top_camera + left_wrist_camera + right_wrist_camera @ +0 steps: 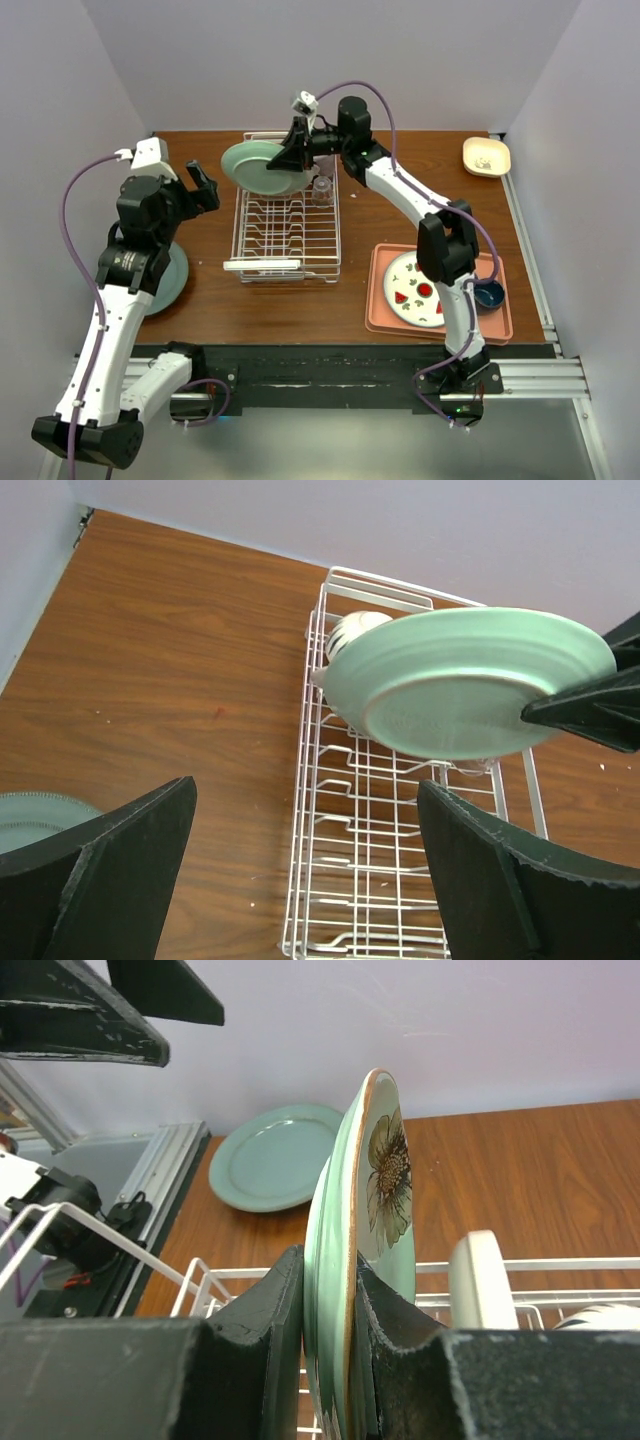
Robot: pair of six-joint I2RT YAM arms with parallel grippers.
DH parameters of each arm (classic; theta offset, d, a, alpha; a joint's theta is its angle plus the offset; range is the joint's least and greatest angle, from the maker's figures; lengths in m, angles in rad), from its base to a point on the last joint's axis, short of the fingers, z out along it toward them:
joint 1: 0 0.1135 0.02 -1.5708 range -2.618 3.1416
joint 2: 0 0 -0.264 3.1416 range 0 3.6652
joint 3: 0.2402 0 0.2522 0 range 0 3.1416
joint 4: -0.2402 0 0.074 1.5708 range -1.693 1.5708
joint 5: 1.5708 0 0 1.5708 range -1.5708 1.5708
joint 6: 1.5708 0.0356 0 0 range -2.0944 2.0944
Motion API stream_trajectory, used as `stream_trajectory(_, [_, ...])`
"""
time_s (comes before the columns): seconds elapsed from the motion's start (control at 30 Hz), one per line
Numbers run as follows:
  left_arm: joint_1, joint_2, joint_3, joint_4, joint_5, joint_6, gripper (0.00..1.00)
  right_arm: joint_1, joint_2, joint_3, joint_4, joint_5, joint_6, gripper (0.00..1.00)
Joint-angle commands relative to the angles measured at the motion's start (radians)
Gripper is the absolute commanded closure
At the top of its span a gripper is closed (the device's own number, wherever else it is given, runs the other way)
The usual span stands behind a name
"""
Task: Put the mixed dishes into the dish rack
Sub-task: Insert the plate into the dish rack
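Note:
My right gripper (291, 154) is shut on the rim of a pale green plate (258, 167) and holds it on edge over the far end of the dish rack (238, 228). In the right wrist view this plate (385, 1175) shows a flower print, and both fingers (270, 1310) press on its rim. In the left wrist view the plate (460, 680) hangs above the rack wires (400, 860). My left gripper (203, 187) is open and empty, left of the rack. A second green plate (172, 280) lies flat on the table under the left arm.
A small clear glass (322, 190) and a white dish (478, 1280) stand at the rack's far end. At the right, a salmon tray (380, 300) holds a patterned plate (415, 290) and a dark blue bowl (489, 295). A cream dish (486, 156) sits at the far right corner.

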Motion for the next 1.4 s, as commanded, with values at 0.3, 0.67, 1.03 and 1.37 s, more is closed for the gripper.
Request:
stream_trajectory(0.3, [0.012,0.010,-0.029,0.062,0.096,-0.013,0.02,-0.018,0.082,0.139,0.091,-0.025,-0.025,1.00])
stream_trajectory(0.67, [0.015,0.015,-0.037,0.067,0.115,-0.006,0.02,-0.027,0.105,0.147,0.050,-0.007,-0.051,1.00])
stream_trajectory(1.03, [0.017,0.011,-0.043,0.069,0.124,0.008,0.02,-0.030,0.083,0.073,0.036,0.011,-0.088,1.00])
stream_trajectory(1.37, [0.017,0.005,-0.044,0.066,0.122,0.016,0.02,-0.030,0.079,0.074,-0.013,0.024,-0.114,0.68])
